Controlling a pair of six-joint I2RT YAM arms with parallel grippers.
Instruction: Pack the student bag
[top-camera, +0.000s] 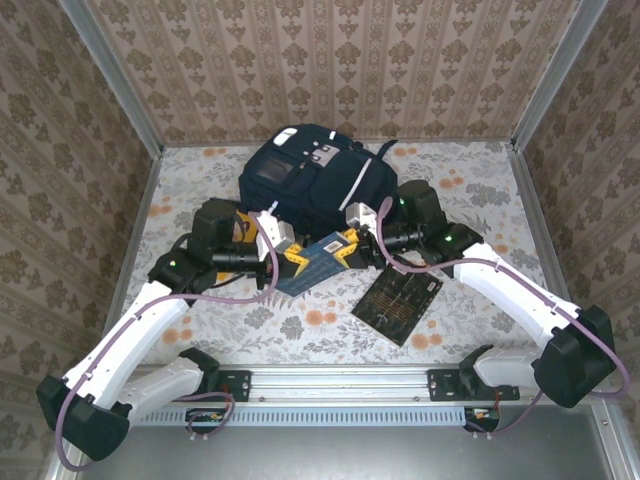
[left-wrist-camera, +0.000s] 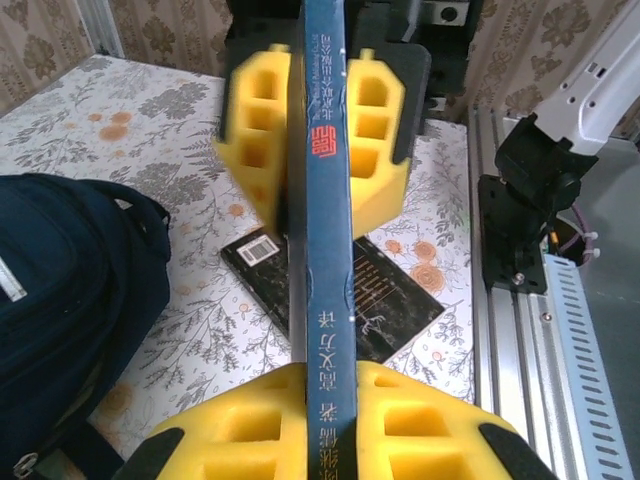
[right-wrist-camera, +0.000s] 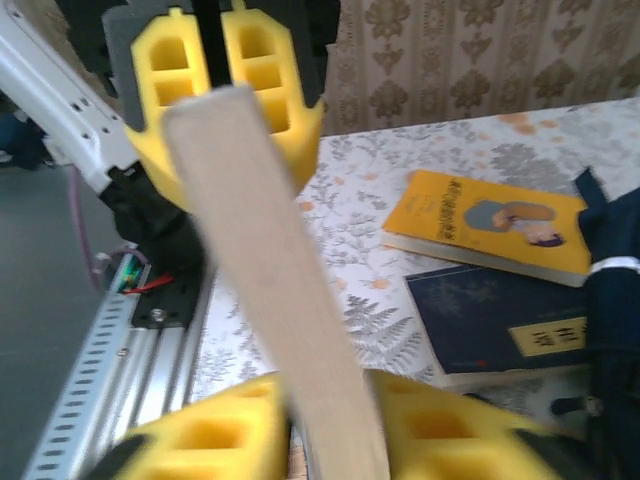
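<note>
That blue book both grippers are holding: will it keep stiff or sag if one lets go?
Probably stiff: the blue book spans straight between left gripper and right gripper, no bend showing. It looks thin, so likely light. Held at one end only, its pages may fan open.

Book (top-camera: 398, 297) on table (top-camera: 480, 190), before student bag (top-camera: 318, 180)

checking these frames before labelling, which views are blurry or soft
Top external: sharp, evenly lit, no glare. Left wrist: blue book spine crisp, right gripper behind it blurred. Right wrist: the book's page edge is soft up close, yellow book beyond only slightly soft.
</note>
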